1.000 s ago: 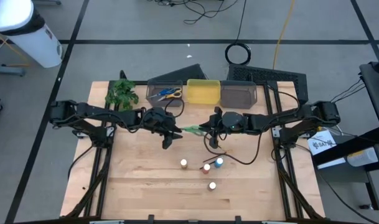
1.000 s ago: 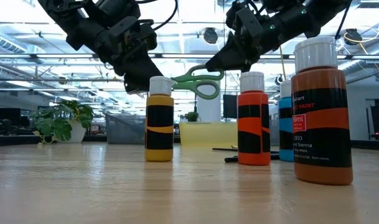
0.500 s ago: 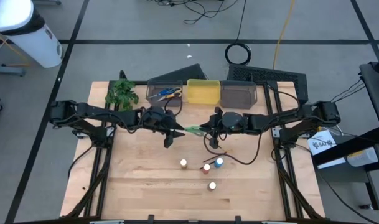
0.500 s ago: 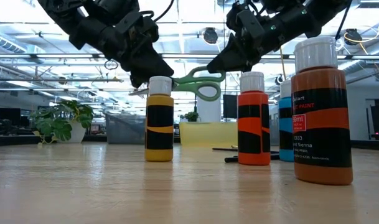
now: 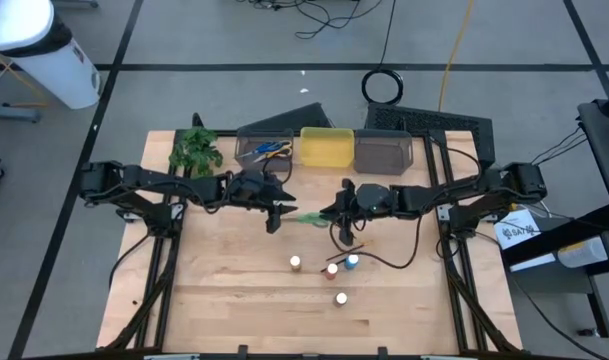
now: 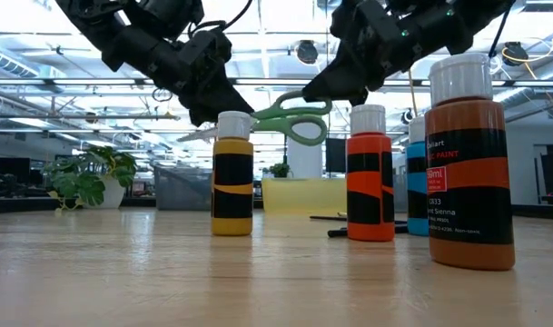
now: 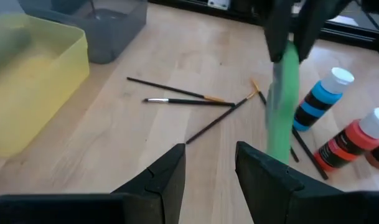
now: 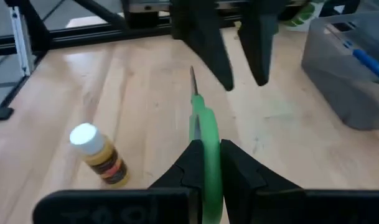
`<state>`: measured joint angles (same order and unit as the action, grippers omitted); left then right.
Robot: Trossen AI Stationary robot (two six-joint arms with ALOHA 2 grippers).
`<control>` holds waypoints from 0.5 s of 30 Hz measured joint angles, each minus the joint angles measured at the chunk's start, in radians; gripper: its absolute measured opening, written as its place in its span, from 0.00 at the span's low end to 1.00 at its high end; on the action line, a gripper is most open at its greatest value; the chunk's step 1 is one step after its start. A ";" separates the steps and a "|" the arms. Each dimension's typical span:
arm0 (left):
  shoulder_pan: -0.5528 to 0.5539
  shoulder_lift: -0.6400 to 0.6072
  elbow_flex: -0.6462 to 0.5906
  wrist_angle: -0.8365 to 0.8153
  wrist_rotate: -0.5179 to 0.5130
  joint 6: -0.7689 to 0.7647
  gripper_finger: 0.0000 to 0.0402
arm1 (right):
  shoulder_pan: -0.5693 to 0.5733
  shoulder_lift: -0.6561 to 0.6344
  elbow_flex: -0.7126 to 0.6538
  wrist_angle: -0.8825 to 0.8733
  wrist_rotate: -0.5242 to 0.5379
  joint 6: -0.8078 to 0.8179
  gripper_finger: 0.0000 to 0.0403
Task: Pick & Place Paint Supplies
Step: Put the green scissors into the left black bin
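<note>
1. Midair, above the table's middle, the green scissors (image 6: 290, 116) were held in the right gripper (image 5: 331, 211).
2. Opposite, the left gripper (image 5: 277, 212) was held part-open, empty.
3. Blades should be clamped squarely before release.

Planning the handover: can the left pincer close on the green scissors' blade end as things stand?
No. The right pincer holds the green scissors in the air by the handle end, blades toward the open left pincer, but outside its gap.
</note>
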<state>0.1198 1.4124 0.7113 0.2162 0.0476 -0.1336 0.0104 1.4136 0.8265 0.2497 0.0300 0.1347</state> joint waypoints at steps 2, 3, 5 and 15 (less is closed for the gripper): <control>-0.001 0.000 0.000 0.010 -0.010 -0.001 0.38 | -0.003 0.000 0.000 -0.001 0.006 0.001 0.05; 0.000 0.000 0.000 0.016 -0.004 -0.002 0.38 | -0.004 0.000 0.000 -0.001 0.015 0.003 0.05; 0.001 0.000 0.000 0.017 0.029 0.000 0.38 | -0.003 0.000 0.000 0.000 0.017 0.002 0.05; -0.011 0.000 0.000 -0.044 0.187 0.009 0.38 | -0.003 0.000 0.000 0.008 0.020 -0.008 0.05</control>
<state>0.1083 1.4124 0.7113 0.1726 0.2347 -0.1244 0.0071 1.4136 0.8265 0.2572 0.0499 0.1265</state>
